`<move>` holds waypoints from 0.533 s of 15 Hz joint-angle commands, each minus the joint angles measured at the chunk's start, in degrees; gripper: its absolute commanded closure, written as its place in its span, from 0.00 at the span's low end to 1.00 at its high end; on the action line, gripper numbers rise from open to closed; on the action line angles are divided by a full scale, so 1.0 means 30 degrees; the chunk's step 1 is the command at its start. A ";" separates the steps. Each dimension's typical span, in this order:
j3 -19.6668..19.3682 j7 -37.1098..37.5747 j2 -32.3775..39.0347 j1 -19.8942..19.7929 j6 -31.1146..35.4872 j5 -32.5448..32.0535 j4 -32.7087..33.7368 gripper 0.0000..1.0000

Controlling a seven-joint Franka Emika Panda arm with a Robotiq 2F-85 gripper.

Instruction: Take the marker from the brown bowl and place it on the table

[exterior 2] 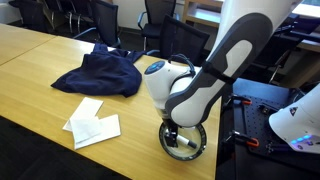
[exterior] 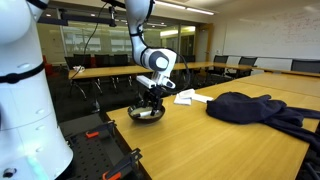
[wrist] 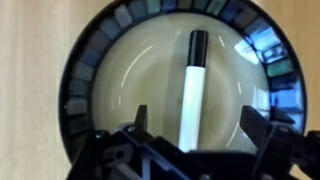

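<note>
Two spread fingers (wrist: 141, 122) flank the marker (wrist: 193, 95), which lies untouched between them in the brown bowl (wrist: 84, 82).

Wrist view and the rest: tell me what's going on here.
The robot arm's gripper hangs directly over the brown bowl, which sits near the edge of the table. The marker lies inside the bowl, untouched, lined up between the open jaws. Nothing is gripped yet. A dark blue cloth and white papers lie further along the table.
</note>
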 commanded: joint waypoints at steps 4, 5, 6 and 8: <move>-0.0214 0.0553 0.1047 0.0055 0.0220 0.0095 0.1171 0.00; -0.0215 0.0448 0.1075 0.0073 0.0225 0.0019 0.1208 0.10; -0.0214 0.0480 0.1095 0.0086 0.0216 0.0031 0.1224 0.26; -0.0192 0.0479 0.1124 0.0074 0.0214 0.0072 0.1233 0.42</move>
